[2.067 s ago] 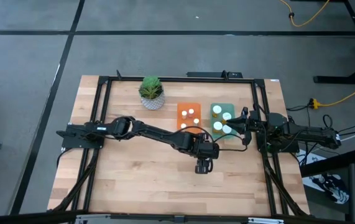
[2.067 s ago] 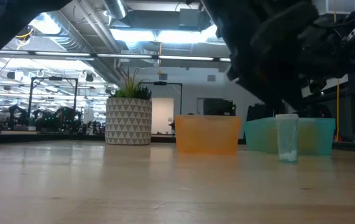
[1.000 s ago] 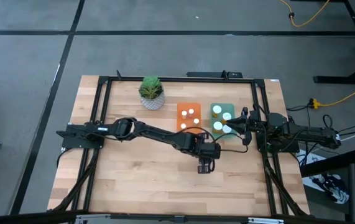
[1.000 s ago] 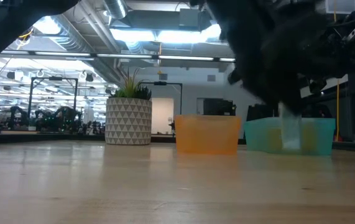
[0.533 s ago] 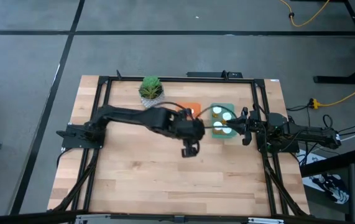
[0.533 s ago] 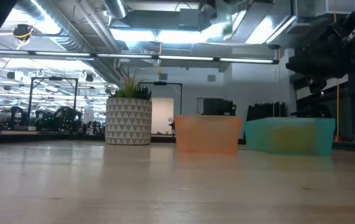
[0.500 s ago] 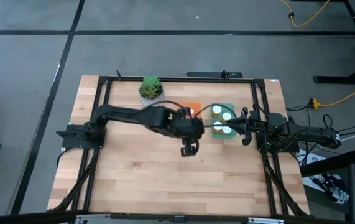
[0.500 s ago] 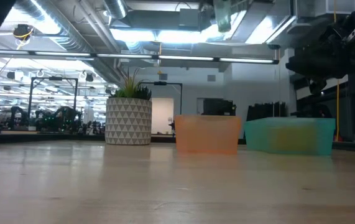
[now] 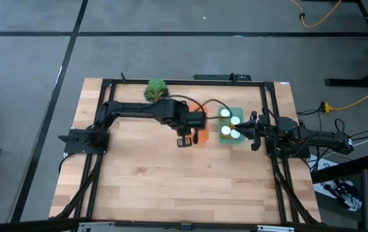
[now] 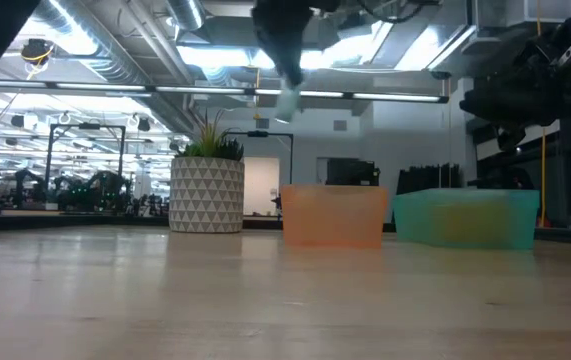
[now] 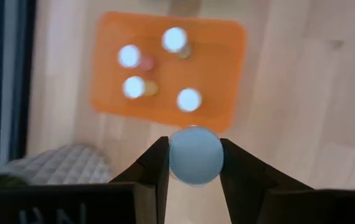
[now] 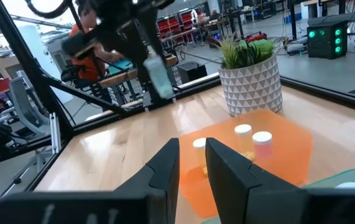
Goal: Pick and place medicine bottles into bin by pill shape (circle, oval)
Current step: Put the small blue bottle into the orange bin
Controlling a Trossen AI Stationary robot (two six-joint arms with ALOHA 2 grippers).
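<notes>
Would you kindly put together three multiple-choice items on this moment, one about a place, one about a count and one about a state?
1. Where is the left tool?
A. by the orange bin's near edge
B. over the plant
C. at the table's front edge

2. How many white caps show in the orange bin in the left wrist view?
A. two
B. four
C. seven

3. What is the left tool doing?
A. hanging open and empty
B. resting on the table
C. gripping a white-capped bottle

Answers: 1 A, the high view shows it beside that bin; 2 B, four caps sit inside; 3 C, the fingers close on both sides of the cap.
</notes>
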